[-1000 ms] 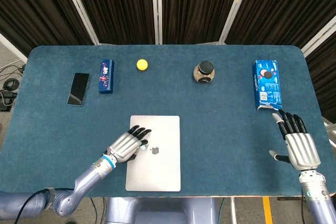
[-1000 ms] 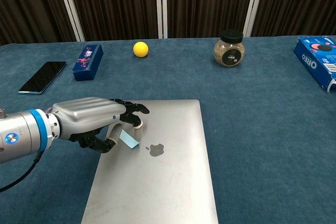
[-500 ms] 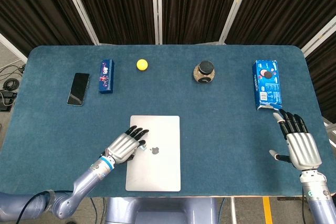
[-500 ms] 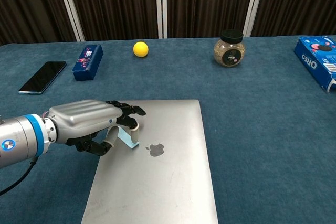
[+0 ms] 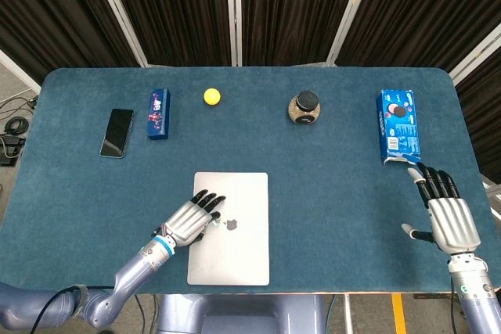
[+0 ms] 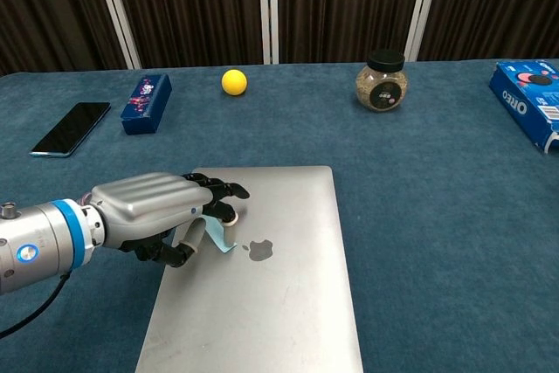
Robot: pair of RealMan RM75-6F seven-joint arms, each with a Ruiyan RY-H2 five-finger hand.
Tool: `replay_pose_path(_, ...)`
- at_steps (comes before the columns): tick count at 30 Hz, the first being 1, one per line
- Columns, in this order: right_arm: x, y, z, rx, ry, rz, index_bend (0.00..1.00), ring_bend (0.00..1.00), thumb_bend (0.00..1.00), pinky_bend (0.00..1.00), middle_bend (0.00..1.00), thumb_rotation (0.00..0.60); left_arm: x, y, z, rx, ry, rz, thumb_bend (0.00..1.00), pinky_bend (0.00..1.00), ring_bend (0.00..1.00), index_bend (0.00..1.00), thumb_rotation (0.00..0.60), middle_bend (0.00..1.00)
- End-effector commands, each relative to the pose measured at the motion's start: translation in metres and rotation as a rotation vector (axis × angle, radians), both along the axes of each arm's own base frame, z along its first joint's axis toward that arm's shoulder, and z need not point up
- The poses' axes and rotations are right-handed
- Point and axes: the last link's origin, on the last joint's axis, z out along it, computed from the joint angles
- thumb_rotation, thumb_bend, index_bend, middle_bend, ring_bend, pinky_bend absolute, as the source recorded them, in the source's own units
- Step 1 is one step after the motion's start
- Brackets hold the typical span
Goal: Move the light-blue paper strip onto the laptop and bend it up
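Blue table (image 5: pixel 329 193): ball (image 5: pixel 211 96), jar (image 5: pixel 305 107), phone (image 5: pixel 117 132).

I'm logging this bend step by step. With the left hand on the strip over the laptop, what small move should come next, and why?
Probably a slight curl of the left hand to lift the strip's free end further. The strip already lies on the laptop beside the logo, pinched under the fingers and only partly raised, so the bend looks unfinished. The right hand is held open above the table, far off.
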Motion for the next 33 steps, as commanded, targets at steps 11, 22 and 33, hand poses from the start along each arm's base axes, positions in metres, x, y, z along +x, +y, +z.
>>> replay_pose_path(11, 0.001, 0.0007, 0.0015, -0.002, -0.007, 0.005, 0.0, 0.0, 0.0, 0.0, 0.0, 0.6, 0.0043, -0.0001, 0.0053, 0.024, -0.019, -0.006, 0.98, 0.0, 0.0, 0.32, 0.573, 0.0)
replay_pose_path(22, 0.0014, 0.0013, 0.0032, -0.004, -0.014, 0.007, 0.0, 0.0, 0.0, 0.0, 0.0, 0.6, 0.0014, -0.0044, -0.0009, 0.005, 0.0, -0.007, 0.98, 0.0, 0.0, 0.32, 0.577, 0.0)
replay_pose_path(33, 0.0014, 0.0016, 0.0049, -0.006, -0.02, 0.008, 0.0, 0.0, 0.0, 0.0, 0.0, 0.6, 0.0077, -0.0032, 0.0024, 0.018, -0.023, -0.013, 0.99, 0.0, 0.0, 0.32, 0.578, 0.0)
